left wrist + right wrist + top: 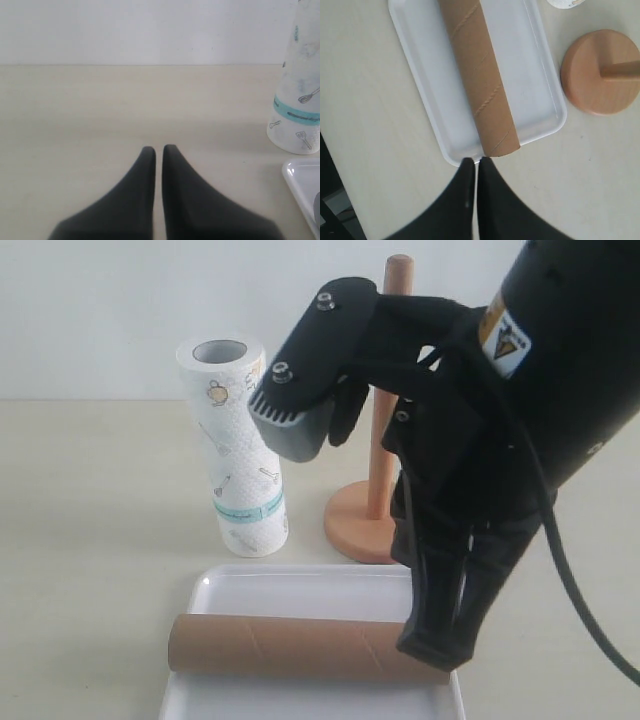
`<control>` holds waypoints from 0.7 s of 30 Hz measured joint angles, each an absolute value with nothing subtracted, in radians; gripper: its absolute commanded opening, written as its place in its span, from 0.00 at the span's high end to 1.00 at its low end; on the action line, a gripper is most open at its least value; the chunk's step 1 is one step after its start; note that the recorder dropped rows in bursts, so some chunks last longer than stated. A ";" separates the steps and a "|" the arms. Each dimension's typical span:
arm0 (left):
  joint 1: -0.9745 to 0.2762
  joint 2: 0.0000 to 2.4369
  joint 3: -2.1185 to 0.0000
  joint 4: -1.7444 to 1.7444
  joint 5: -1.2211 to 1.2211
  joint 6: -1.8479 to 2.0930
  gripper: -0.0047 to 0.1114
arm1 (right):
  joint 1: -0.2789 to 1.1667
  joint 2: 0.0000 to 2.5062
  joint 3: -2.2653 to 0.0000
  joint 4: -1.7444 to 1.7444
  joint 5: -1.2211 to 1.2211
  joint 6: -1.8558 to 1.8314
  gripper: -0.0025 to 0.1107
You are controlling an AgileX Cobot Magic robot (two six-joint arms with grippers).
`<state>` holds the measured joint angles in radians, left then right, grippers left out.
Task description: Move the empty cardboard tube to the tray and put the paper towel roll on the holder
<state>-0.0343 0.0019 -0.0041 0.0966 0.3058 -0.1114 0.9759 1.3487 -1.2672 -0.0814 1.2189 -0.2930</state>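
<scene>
Spreading under everything is a pale table (90, 540), and the tray (300, 582) on it serves as the marker for all else. Beyond the tray's far rim, toward its left half, the paper towel roll (240, 460) stands on end on the table, hollow core up, just clear of the tray. Beyond the far rim toward the right half stands the holder (357, 525), its post bare. Inside the tray, the cardboard tube (290, 648) lies lengthwise on the floor.

Over the tray's right end hangs the right gripper (435, 650), its fingers pressed together and empty, tips just past the tube's end; whether they brush it I cannot tell. The left gripper (158, 150) is raised over bare table off the tray's left side, fingers also pressed together on nothing, with the roll near it.

By my reading, the tube half of the job is done and the roll half has not begun. The next move calls for a gripper to open wide, take the roll around its body, lift it higher than the post's top, centre the core over the post, then lower it straight down.
</scene>
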 measured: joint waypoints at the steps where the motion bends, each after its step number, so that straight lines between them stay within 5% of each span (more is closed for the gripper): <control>1: -0.034 0.002 -0.004 0.097 0.306 -0.111 0.92 | 0.976 1.349 -1.267 -0.081 1.219 -0.293 0.97; 21: -0.034 0.002 -0.004 0.097 0.306 -0.111 0.92 | 0.976 1.323 -1.267 -0.111 1.219 -0.291 0.97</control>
